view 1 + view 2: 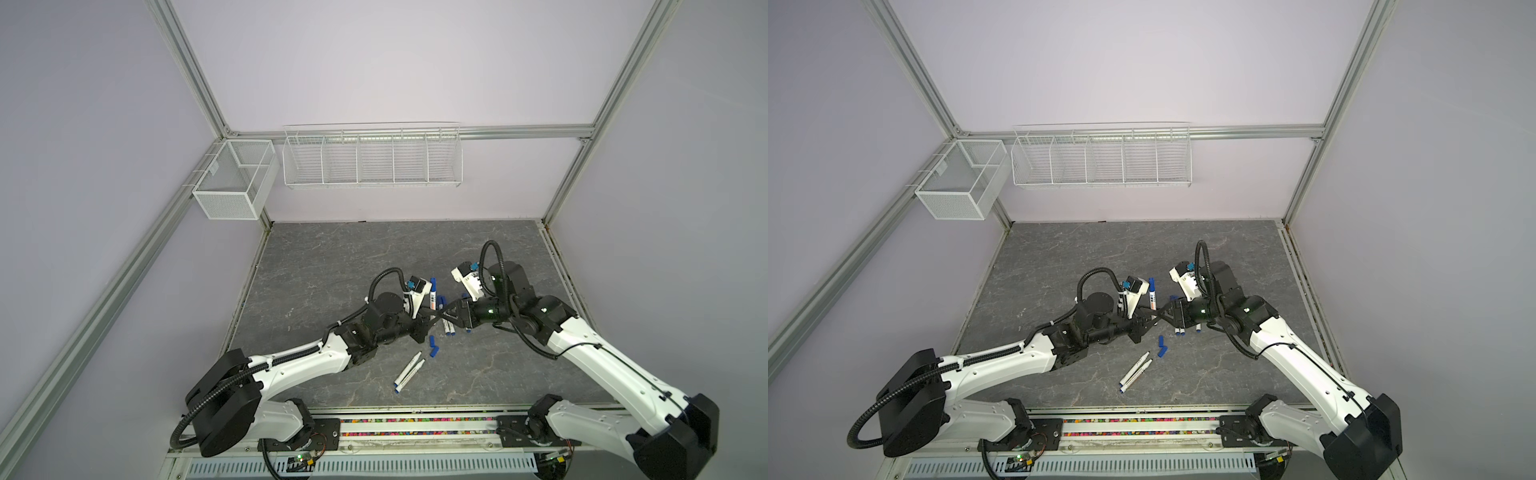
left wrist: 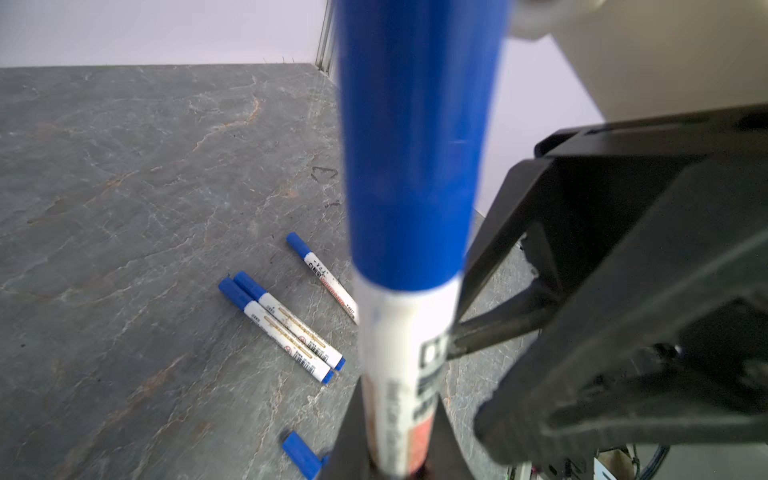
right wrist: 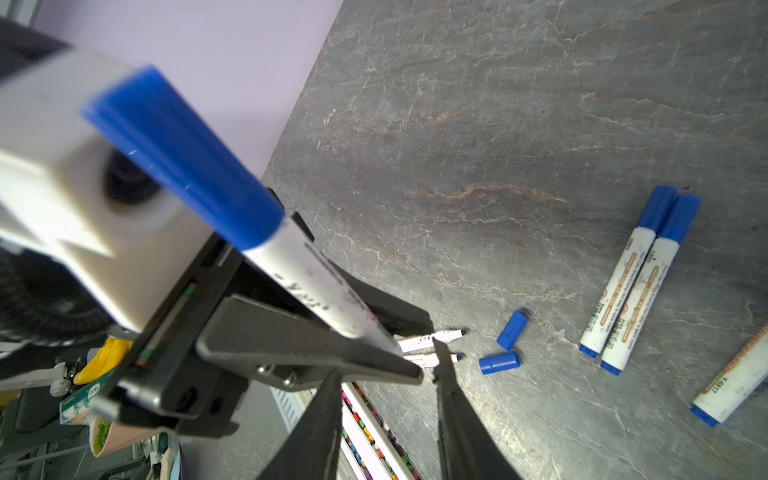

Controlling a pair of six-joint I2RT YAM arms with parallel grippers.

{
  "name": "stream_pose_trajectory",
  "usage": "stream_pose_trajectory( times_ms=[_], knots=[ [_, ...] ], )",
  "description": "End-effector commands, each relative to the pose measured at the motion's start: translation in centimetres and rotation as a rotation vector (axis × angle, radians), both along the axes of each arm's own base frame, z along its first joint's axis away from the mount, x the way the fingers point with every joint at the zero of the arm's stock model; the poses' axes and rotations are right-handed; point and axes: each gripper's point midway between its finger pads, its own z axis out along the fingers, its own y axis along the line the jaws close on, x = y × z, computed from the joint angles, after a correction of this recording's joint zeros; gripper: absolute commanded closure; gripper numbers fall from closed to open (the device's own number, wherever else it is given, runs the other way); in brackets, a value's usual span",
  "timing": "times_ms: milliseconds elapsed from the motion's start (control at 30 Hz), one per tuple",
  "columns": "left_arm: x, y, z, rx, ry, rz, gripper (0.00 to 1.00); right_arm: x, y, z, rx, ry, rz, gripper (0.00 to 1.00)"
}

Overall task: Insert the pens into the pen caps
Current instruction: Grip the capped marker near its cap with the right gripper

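Grey veined table (image 1: 332,257) | left fingers (image 2: 349,440) clamped on white barrel of capped pen (image 2: 399,353), above mid-table | right fingers (image 3: 320,419) apart, just beside it | two loose pen caps (image 3: 512,330), stubby blue cylinders, flat beside two uncapped pens (image 3: 428,338)

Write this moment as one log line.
left pincer: shut on capped pen | right pincer: open, empty | lying: two bare pens, two loose caps

left hand (image 2: 395,419): clamped | right hand (image 3: 386,365): jaws apart | arms: reaching inward, tips crossing
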Motion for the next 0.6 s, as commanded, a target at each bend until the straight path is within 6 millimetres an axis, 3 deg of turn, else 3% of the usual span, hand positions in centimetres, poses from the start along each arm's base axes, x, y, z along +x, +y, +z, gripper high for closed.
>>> stream_pose_trajectory(
  times_ms=[0,367,567],
  knots=[
    [0.2,-0.2,0.4,-0.036,0.001,0.015,1.0,0.5,0.4,1.3,0.052,-0.045,-0.017,0.6],
    [0.3,-0.6,0.2,-0.037,0.011,0.007,1.0,1.8,2.4,2.4,0.098,-0.066,0.026,0.6],
    [0.2,-0.8,0.2,-0.037,0.013,-0.001,1.0,2.4,3.8,1.9,0.109,-0.049,0.047,0.65]
  ],
)
